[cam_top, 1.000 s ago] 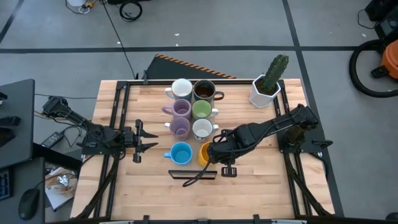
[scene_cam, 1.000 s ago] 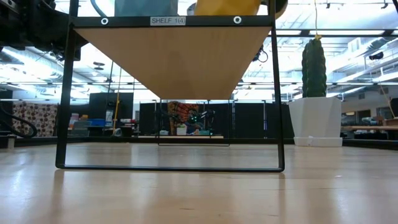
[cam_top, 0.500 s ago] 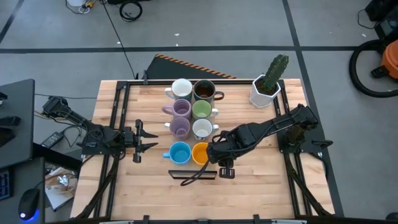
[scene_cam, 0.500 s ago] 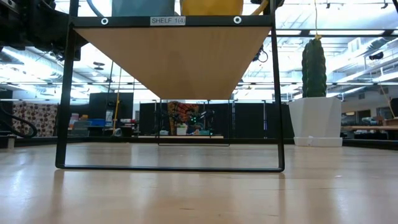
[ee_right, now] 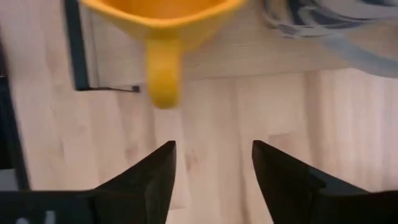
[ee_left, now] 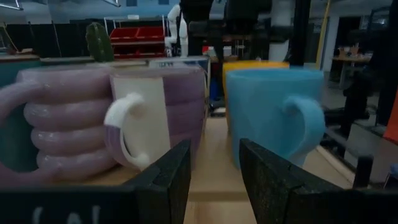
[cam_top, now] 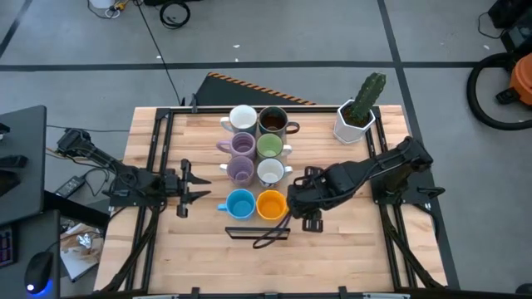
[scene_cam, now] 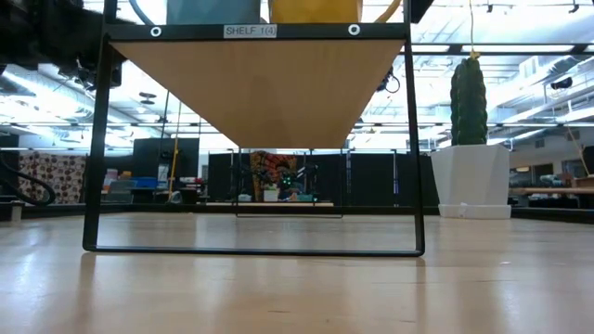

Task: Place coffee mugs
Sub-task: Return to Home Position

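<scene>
Wooden table with a low shelf on it, all eight mugs up there in two rows, orange mug at the near end beside the blue mug. The right gripper sits just right of the orange one, fingers spread wide, holding nothing, and the mug's handle points straight at it, so pulling away rightward looks safest. The left gripper waits at the left, fingers apart, empty too

Your overhead camera looks down at a slant on the whole table. The low one sits at tabletop height, facing level under the shelf into the room; both catch the cactus pot. Your left wrist camera looks level and close at the blue mug. The right wrist camera looks steeply down, close over the orange mug. The overhead view shows both mugs too.
</scene>
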